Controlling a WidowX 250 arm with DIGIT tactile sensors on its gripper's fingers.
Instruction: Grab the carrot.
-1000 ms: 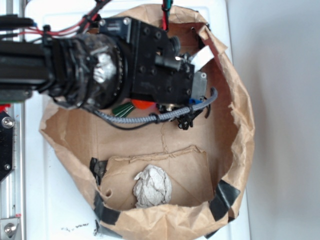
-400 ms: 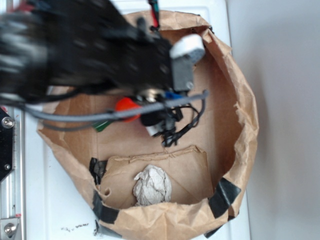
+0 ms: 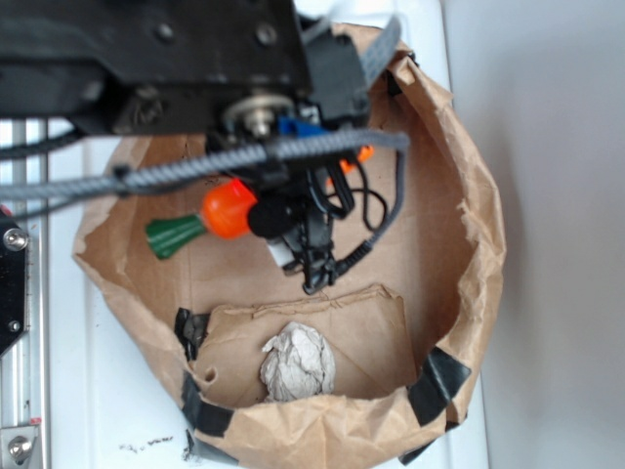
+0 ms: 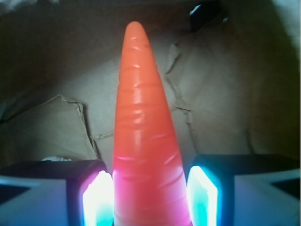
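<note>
Jaws clamped on carrot [image 4: 143, 141] — pads [image 4: 96, 197] pressing thick end, tip pointing out ahead. Carrot raised over paper bag [image 3: 469, 244], left of its middle, green stem toward left. Paper ball [image 3: 298, 363] at front edge, untouched. Judgement: grasp made — keep squeeze firm, lift straight, avoid bag wall.

Glossy, ridged plastic carrot [image 4: 143, 141]; creased matt brown paper bag [image 3: 459, 244]; crumpled paper ball [image 3: 298, 363].

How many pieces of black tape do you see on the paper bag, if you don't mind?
4: two on the near-left rim, one on the near-right rim, one at the back right. The arm may hide others.
</note>
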